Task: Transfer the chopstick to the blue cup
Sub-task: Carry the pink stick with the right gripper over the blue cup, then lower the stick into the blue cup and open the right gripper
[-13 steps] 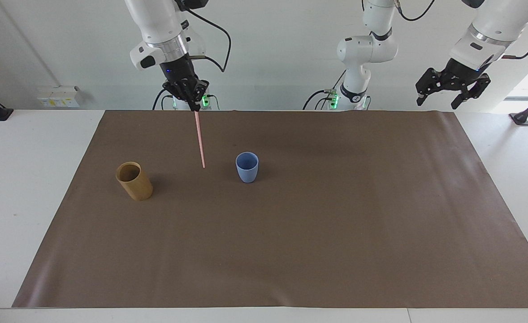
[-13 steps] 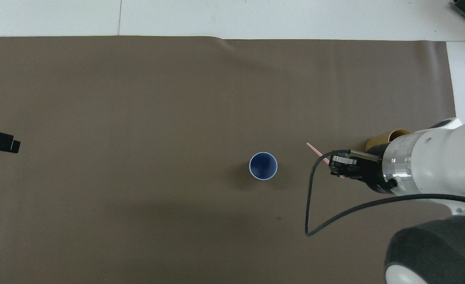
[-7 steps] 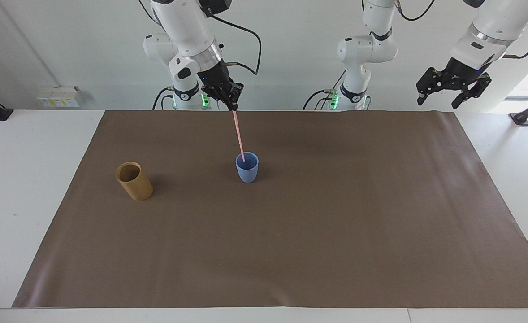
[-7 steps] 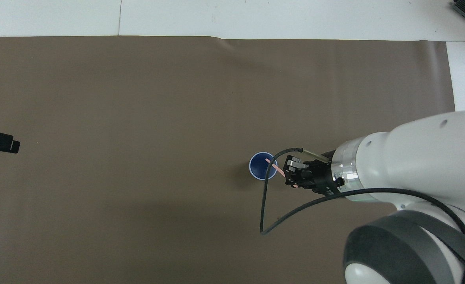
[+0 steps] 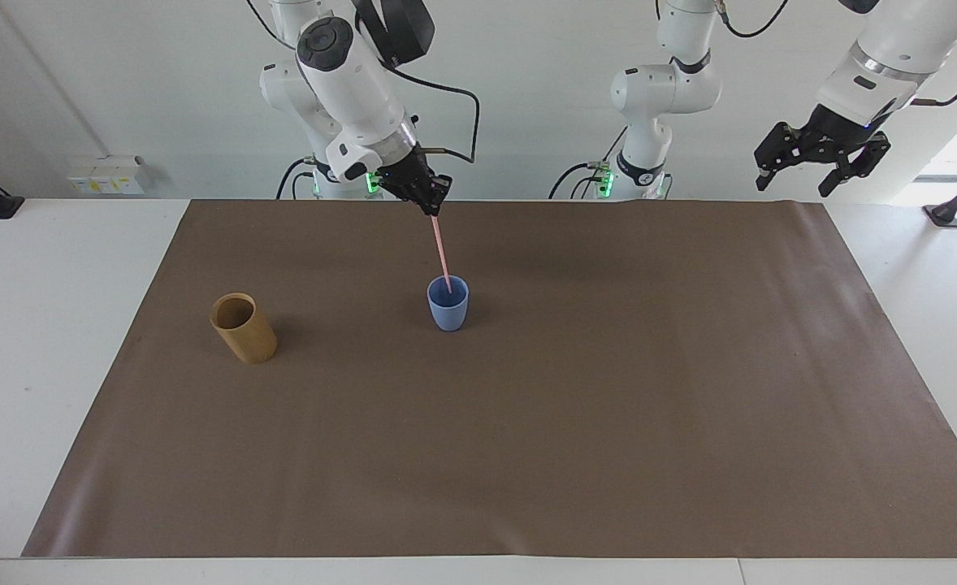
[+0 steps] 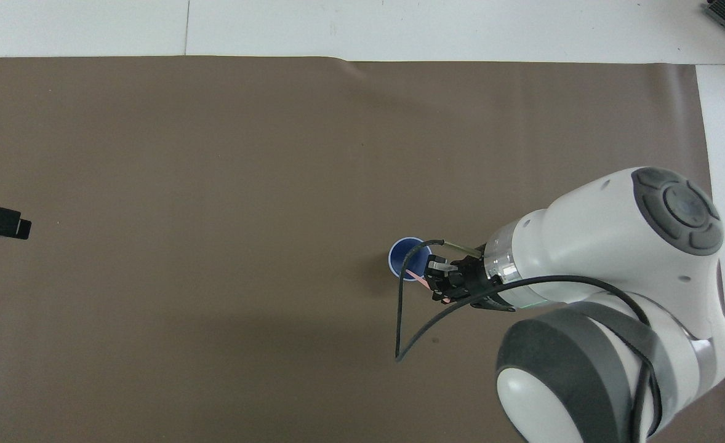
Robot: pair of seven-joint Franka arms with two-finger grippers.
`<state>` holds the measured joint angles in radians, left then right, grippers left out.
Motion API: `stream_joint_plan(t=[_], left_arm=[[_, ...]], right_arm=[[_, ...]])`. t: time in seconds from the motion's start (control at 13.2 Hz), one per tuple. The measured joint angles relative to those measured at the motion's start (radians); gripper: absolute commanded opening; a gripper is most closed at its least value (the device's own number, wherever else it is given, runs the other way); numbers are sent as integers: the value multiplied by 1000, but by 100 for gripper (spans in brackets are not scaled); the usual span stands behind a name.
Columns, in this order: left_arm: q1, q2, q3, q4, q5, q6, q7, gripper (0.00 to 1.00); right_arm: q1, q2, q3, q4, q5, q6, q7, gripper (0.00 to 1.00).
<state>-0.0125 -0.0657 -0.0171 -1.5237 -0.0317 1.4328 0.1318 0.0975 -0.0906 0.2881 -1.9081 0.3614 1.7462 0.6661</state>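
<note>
The light-blue cup [image 5: 448,302] stands upright on the brown mat; it also shows in the overhead view [image 6: 402,258], partly under the right arm. My right gripper [image 5: 431,203] is up in the air over the cup, shut on the top end of the pale-pink chopstick [image 5: 441,248]. The stick hangs nearly upright with its lower tip inside the cup's mouth. In the overhead view the right gripper [image 6: 437,284] covers most of the stick [image 6: 420,278]. My left gripper [image 5: 818,166] waits high over the left arm's end of the table, its fingers spread and empty.
A tan-brown cylindrical holder [image 5: 244,327] stands on the mat toward the right arm's end, hidden under the right arm in the overhead view. The brown mat [image 5: 608,406] covers most of the white table. A black cable [image 6: 412,320] loops from the right wrist.
The right gripper carried the chopstick from between the holder and the cup to over the cup, then sank a little, so the tip now sits inside the cup. The left arm stayed still.
</note>
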Motion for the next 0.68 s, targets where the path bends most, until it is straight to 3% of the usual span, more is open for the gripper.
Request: stream_joint_plan(t=[0.08, 0.38, 0.68], left_arm=[[0, 0, 0, 0, 0, 0, 0, 100], [0, 0, 0, 0, 0, 0, 0, 100], [0, 0, 0, 0, 0, 0, 0, 100]], right_arm=[[0, 2, 0, -3, 0, 0, -3, 1], [0, 7, 0, -30, 0, 0, -37, 33], [1, 7, 0, -29, 0, 0, -46, 52]])
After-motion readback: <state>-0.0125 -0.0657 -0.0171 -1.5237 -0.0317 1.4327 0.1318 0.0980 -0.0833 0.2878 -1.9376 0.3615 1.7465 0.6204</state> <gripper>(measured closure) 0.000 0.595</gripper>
